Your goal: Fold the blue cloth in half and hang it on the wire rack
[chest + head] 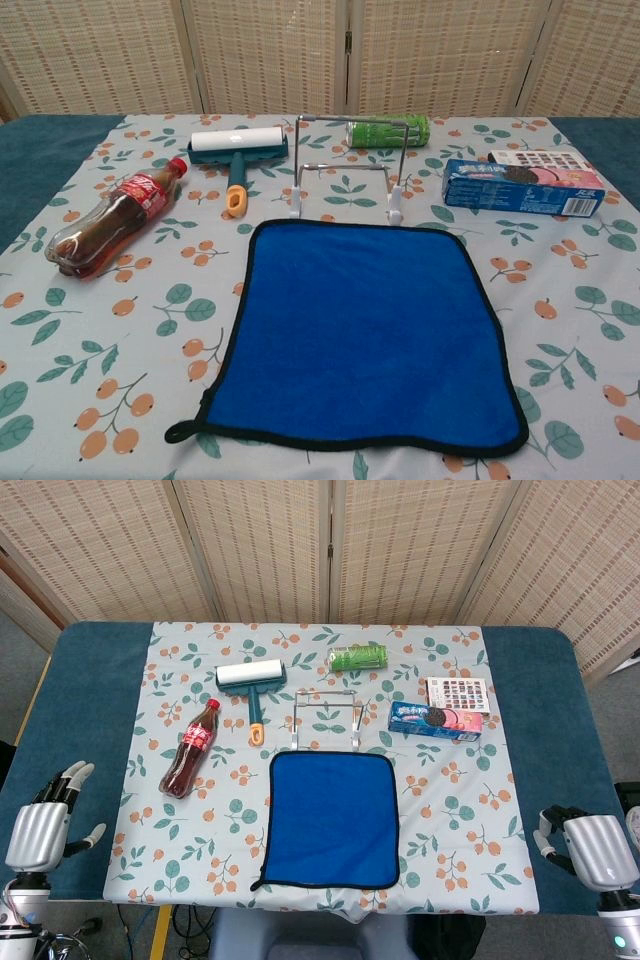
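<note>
The blue cloth (332, 818) (362, 330) lies flat and unfolded on the floral tablecloth, black-edged, with a small loop at its near left corner. Just behind it stands the wire rack (325, 720) (348, 165), upright on white feet. My left hand (42, 820) hangs off the table's left near corner, fingers apart, holding nothing. At the right near corner my right hand (588, 848) also holds nothing, its fingers curled in. Neither hand shows in the chest view.
A cola bottle (191, 748) (108, 225) lies on its side left of the cloth. A lint roller (251, 685) (237, 155), a green can (358, 658) (390, 130), a biscuit box (435, 721) (522, 187) and a printed card (457, 693) sit behind.
</note>
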Robot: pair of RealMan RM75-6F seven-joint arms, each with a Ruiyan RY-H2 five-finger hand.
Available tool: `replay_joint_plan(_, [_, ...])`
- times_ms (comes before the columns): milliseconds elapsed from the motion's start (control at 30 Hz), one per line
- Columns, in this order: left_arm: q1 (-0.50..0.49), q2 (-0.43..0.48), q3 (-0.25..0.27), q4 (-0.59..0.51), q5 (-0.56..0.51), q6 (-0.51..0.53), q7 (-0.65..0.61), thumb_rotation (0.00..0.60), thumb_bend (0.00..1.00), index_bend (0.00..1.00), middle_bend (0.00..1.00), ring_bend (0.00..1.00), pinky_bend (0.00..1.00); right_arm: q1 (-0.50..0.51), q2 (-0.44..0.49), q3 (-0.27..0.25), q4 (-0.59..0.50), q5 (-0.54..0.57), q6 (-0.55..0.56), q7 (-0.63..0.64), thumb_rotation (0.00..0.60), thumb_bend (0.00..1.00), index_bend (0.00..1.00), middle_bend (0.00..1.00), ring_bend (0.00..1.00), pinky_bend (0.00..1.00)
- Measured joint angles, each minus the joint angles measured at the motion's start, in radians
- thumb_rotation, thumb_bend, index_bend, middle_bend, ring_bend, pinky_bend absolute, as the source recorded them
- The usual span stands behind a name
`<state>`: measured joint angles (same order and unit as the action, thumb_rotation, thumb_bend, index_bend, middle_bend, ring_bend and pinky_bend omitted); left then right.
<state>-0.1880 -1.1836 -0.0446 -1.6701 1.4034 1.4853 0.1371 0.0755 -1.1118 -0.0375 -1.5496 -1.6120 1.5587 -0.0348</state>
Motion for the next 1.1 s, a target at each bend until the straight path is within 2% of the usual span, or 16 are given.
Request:
replay_joint_plan(367, [-0.003,0.006,-0.004,0.001,0.036,-0.014,-0.007,0.6,0.2,0.11,0.12,0.14,0.29,-0.004,-0.001,0.015,0.006,-0.022,0.012,0.01,0.6,0.39,0.52,0.6,0.62,0.82])
replay_joint_plan(467, [-0.009,0.007,-0.002,0.007,0.057,-0.02,-0.019,0.6,0.2,0.13,0.17,0.18,0.29,-0.003,0.002,0.017,0.001,-0.029,0.012,0.008,0.6,0.39,0.52,0.6,0.62,0.82])
replay_joint_plan(567, [-0.02,0.009,0.004,0.018,0.09,-0.034,-0.041,0.6,0.2,0.16,0.26,0.25,0.3,0.002,0.005,0.018,-0.004,-0.042,0.009,0.003,0.6,0.39,0.52,0.6,0.62,0.82])
replay_joint_plan(800, [-0.073,-0.004,0.027,0.065,0.21,-0.083,-0.106,0.6,0.21,0.25,0.53,0.47,0.51,0.022,0.012,0.018,-0.023,-0.089,-0.002,-0.013,0.6,0.39,0.52,0.6,0.62,0.82])
replay_joint_plan(1000, [-0.138,-0.048,0.052,0.103,0.323,-0.129,-0.142,0.6,0.21,0.29,0.67,0.57,0.68,0.05,0.01,0.007,-0.043,-0.145,-0.034,-0.033,0.6,0.39,0.52,0.61,0.63,0.82])
replay_joint_plan(1100, [-0.178,-0.073,0.069,0.12,0.381,-0.161,-0.15,0.6,0.2,0.31,0.74,0.62,0.77,0.069,0.005,-0.002,-0.054,-0.17,-0.065,-0.05,0.6,0.39,0.52,0.65,0.69,0.83])
